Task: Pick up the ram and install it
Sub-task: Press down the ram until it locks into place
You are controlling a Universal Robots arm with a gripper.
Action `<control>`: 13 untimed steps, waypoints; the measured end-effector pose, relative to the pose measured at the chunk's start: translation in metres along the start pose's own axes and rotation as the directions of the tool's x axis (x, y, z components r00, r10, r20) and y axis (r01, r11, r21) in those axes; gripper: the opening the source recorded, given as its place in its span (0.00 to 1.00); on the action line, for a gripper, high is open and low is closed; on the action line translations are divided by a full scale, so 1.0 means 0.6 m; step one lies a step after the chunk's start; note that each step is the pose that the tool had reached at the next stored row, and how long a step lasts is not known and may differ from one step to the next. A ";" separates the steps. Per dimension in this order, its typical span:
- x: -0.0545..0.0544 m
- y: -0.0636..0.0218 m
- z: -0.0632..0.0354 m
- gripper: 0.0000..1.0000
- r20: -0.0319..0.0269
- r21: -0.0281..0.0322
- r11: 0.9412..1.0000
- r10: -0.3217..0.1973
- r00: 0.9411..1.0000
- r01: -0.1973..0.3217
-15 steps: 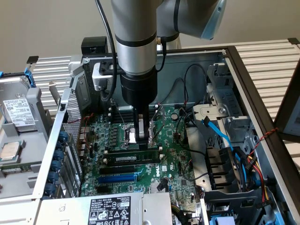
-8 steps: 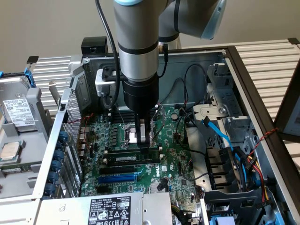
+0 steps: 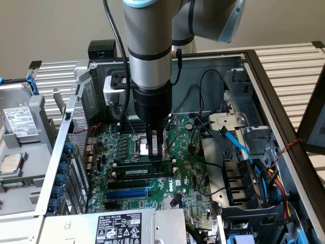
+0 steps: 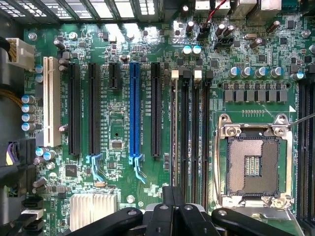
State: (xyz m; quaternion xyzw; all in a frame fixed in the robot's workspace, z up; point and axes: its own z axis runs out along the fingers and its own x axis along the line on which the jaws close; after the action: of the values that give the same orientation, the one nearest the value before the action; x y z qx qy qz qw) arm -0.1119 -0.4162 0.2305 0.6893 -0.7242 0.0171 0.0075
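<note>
Inside the open computer case [image 3: 282,113], my claw [image 3: 156,154] is hanging low over the green motherboard [image 3: 180,179], its two fingers pressed together with no gap between them. I am gripping nothing. In the exterior view my fingertips are pointing down at the row of long memory slots, just beside the empty processor socket [image 3: 141,146].

The ram [image 3: 140,172] is standing on edge in one of those slots, its small white label facing the camera, and it is sitting just under my fingertips. Whether I am actually touching its top edge I cannot tell.

From my wrist, my closed claw [image 4: 172,192] is lining up over one end of the ram [image 4: 174,123], seen edge-on as a thin strip in the memory slot nearest the expansion slots. The blue slot [image 4: 134,113] is lying a couple of slots off to one side, and the processor socket [image 4: 252,164] to the other.
</note>
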 end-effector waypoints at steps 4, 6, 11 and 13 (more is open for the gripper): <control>0.000 0.000 0.004 0.10 0.000 0.000 1.000 0.000 1.000 0.000; 0.000 0.000 0.004 0.10 0.000 0.000 1.000 0.000 1.000 0.000; 0.002 0.002 -0.020 0.10 0.003 0.000 1.000 0.000 1.000 0.000; 0.003 0.012 -0.021 0.10 0.003 0.000 1.000 0.000 1.000 0.000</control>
State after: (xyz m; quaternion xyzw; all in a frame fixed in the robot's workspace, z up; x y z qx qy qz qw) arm -0.1194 -0.4171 0.2430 0.6894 -0.7242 0.0159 0.0063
